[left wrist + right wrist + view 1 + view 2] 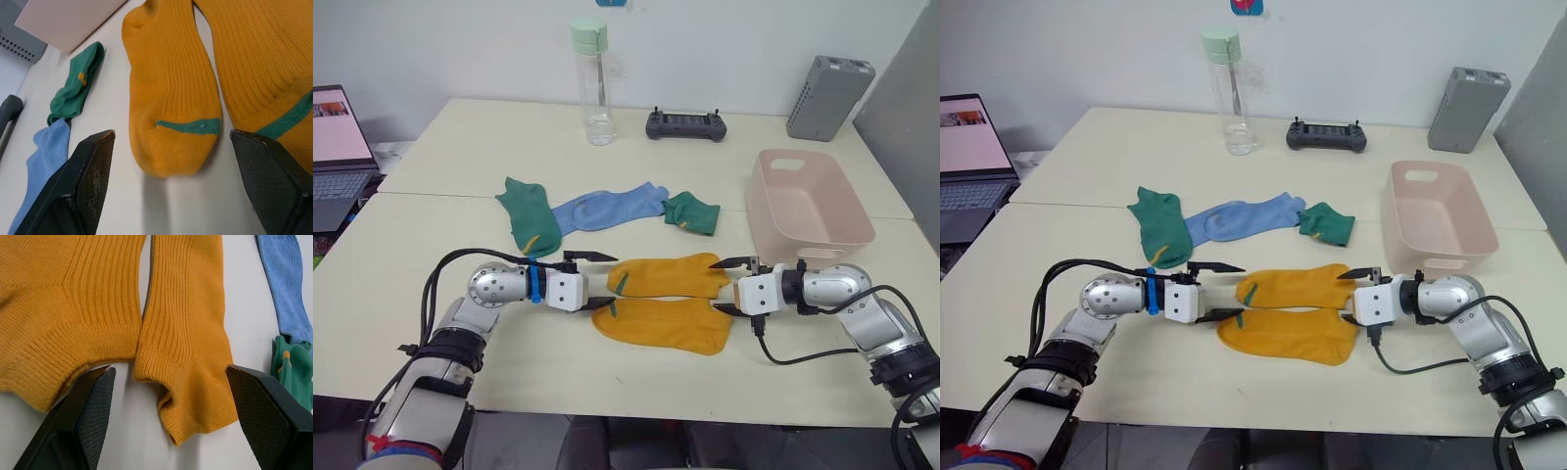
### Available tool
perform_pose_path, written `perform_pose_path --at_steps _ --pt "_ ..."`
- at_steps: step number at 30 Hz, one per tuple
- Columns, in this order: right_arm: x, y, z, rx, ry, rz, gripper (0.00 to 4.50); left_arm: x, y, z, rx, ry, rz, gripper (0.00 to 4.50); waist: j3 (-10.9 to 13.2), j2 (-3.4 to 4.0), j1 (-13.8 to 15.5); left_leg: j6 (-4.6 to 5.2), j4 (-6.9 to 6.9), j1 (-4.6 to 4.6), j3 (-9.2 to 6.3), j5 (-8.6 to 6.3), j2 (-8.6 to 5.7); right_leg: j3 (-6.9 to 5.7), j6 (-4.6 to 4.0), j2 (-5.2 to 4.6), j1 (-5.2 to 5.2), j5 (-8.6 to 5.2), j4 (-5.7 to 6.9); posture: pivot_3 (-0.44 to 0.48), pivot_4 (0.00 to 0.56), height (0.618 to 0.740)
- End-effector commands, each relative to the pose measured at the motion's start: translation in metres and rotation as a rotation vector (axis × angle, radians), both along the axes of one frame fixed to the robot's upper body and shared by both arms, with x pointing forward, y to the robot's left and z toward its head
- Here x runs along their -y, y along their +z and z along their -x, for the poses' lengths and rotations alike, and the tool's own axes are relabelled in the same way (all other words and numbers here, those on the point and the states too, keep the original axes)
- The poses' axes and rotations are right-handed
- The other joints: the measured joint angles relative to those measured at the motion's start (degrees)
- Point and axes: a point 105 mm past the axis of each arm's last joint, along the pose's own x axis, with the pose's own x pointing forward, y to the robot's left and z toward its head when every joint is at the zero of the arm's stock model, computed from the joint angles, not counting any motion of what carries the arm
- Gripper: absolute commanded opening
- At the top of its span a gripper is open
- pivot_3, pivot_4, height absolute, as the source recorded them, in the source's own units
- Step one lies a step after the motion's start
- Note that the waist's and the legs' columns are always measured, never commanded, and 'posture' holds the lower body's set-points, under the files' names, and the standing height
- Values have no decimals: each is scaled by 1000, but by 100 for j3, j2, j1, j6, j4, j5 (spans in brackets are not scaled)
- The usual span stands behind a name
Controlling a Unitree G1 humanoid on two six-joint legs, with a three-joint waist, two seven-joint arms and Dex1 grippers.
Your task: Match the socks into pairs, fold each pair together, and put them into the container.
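Note:
Two mustard-yellow socks lie side by side at the front middle of the table, the far one (668, 276) and the near one (666, 325). My left gripper (612, 281) stands open at their toe ends, its fingers (88, 181) either side of the far sock's toe (171, 98). At the cuff ends my right gripper (715, 286) is open too, straddling the far sock's cuff (186, 357). Behind them lie a dark green sock (529, 217), a light blue sock (607, 209) and another green sock (693, 212). The pale pink container (822, 235) stands at the right.
A clear water bottle (593, 83), a black controller (685, 124) and a grey ribbed box (829, 96) stand along the back of the table. A laptop (337, 147) sits off the left edge.

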Motion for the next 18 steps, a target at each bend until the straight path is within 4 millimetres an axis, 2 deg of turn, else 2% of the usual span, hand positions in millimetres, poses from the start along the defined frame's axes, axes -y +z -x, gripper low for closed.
perform_pose_path --at_steps 1,2,4,11,12,14,18 --pt "-6 13 -2 13 8 -62 3479 7 -3 -1 7 -24 -7 3746 0 0 2 0 3 0 0 0 -1 0 2 0 2 1 0 0 150 740" --pt "-6 14 -2 11 7 -69 3323 7 -3 -2 13 -27 -11 3550 0 0 2 0 7 0 -1 0 -1 0 3 0 4 2 0 0 150 740" --pt "-7 15 -3 12 8 -72 2685 8 -2 -3 17 -28 -11 3044 0 0 4 0 13 0 -2 0 -1 0 8 0 7 4 0 0 150 740" --pt "-7 22 -5 20 13 -96 195 13 2 -7 34 -41 4 861 0 0 -6 0 28 0 -3 0 0 1 19 2 11 11 0 0 150 740" --pt "-6 22 -5 21 13 -91 0 13 2 -7 33 -40 5 539 0 1 -6 0 28 0 -3 0 0 1 19 2 11 11 0 0 150 740" --pt "-5 23 -5 18 13 -92 0 13 3 -9 24 -29 24 27 0 1 -6 0 28 0 -3 0 0 2 19 2 12 11 0 0 150 740" --pt "-6 30 -9 17 7 -117 0 14 12 -15 -6 10 95 27 0 1 -6 0 28 -1 -4 0 0 1 19 3 13 11 0 0 150 740"
